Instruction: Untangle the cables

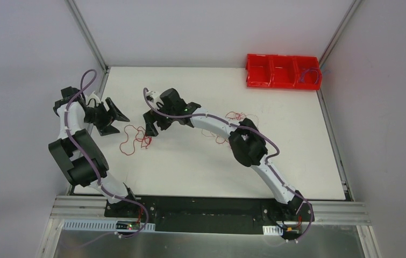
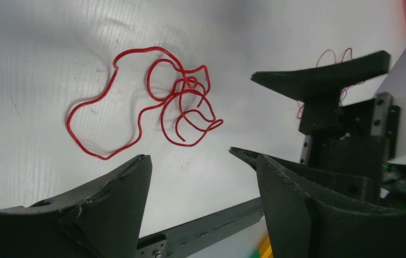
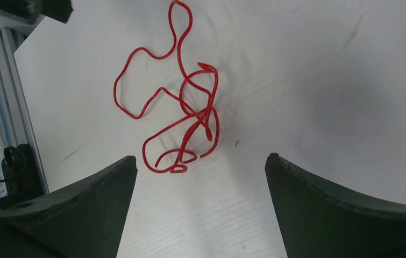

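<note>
Fingers (image 3: 82,215) of left gripper (image 2: 201,161) and right gripper (image 3: 200,157) stand spread, holding nothing, flanking 1 knotted red tangle of cables (image 1: 135,138) near the table's (image 1: 200,172) left edge. Untangling looks barely begun: a 2nd bunch (image 1: 237,116) waits mid-table, and 1 purple wire (image 1: 312,75) sits in the far-right-corner red bin (image 1: 276,84).

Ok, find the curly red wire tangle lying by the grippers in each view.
Top external: curly red wire tangle, left of centre, beside the right gripper.
Left wrist: centre-left.
Right wrist: upper middle.
Shared landmark: the right gripper, open, next to it.
</note>
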Robot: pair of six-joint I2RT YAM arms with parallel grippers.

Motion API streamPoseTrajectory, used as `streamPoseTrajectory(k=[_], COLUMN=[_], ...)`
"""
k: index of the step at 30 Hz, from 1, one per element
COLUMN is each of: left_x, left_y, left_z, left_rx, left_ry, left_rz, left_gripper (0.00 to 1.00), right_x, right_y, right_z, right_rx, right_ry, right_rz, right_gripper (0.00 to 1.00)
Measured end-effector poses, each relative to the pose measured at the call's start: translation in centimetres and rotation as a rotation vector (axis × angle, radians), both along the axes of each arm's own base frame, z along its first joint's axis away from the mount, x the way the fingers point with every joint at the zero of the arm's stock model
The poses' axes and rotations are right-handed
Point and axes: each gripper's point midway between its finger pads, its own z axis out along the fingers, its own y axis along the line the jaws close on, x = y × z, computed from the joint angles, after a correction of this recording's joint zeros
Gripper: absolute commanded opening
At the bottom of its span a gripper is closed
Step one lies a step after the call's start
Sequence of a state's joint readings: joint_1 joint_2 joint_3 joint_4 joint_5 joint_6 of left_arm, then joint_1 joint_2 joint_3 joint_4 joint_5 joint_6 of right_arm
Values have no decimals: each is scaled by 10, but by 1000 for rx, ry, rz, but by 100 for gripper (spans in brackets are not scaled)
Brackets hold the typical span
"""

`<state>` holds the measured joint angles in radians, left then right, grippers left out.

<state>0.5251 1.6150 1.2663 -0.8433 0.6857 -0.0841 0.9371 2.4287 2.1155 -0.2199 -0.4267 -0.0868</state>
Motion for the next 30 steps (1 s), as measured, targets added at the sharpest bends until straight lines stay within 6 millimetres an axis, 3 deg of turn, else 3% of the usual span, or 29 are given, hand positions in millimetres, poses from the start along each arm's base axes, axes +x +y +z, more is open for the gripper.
streamPoseTrajectory(k=[6, 14, 16, 23, 26, 30], left_x=[9, 15, 18, 17, 13, 12], left_y=[4, 17, 17, 13, 7, -1], left_z=[18, 46, 52, 64, 73, 85], left_rx=[-1, -18, -27, -40, -51, -88], left_ry=[-45, -107, -118, -152, -178, -211], left_rz=[4, 61, 69, 73, 63, 53], left_gripper=[73, 73, 73, 73, 72, 72], right_x=[10, 26, 25, 13, 10, 10], right_y=[22, 47, 50, 53, 46, 10], right_z=[-28, -46, -45, -60, -63, -44], right_rx=[50, 104, 109, 66, 37, -33], right_ry=[67, 113, 117, 129, 115, 77], right_rz=[-71, -156, -163, -180, -169, -152], right_gripper=[83, 74, 65, 0, 0, 0])
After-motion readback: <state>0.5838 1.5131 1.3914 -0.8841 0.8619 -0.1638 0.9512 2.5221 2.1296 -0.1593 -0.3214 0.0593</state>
